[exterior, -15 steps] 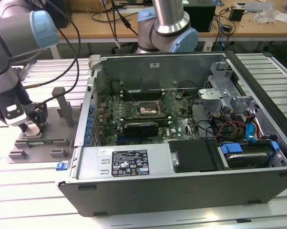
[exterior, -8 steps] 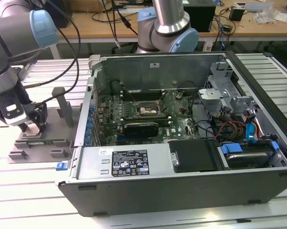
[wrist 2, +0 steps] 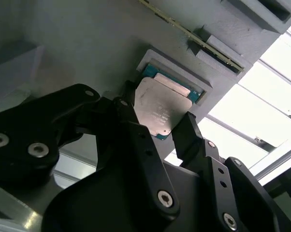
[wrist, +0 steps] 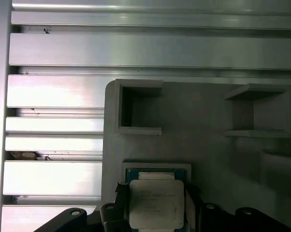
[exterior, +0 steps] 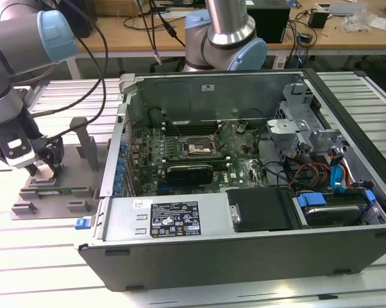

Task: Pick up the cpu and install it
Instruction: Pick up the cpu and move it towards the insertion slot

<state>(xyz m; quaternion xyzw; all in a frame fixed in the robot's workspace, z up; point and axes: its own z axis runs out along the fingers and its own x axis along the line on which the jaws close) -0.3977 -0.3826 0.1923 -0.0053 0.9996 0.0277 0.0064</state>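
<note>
**Fingers on the chip, over at the tray**

You're at the grey tray [exterior: 52, 192], on the exterior view's left, well apart from the open computer case [exterior: 244, 218]. The gripper [wrist 2: 160, 118] is down over the cpu [wrist 2: 162, 106]. The chip lies silver side up in its square recess, with a green edge peeping out around it. In the second wrist view one dark finger [wrist 2: 136, 128] meets one edge and its partner meets the opposite edge. So the hand looks closed onto the cpu, with no gap showing on either side. I can't tell whether the chip has left the recess floor.

For this pick, I'd judge squareness is everything. Keep the grip on the edges, even on both sides, and lift straight up so the chip clears the recess walls without tipping or scraping. Go gently: a skewed hold here would carry over to the socket [exterior: 198, 146] inside the case.
</note>
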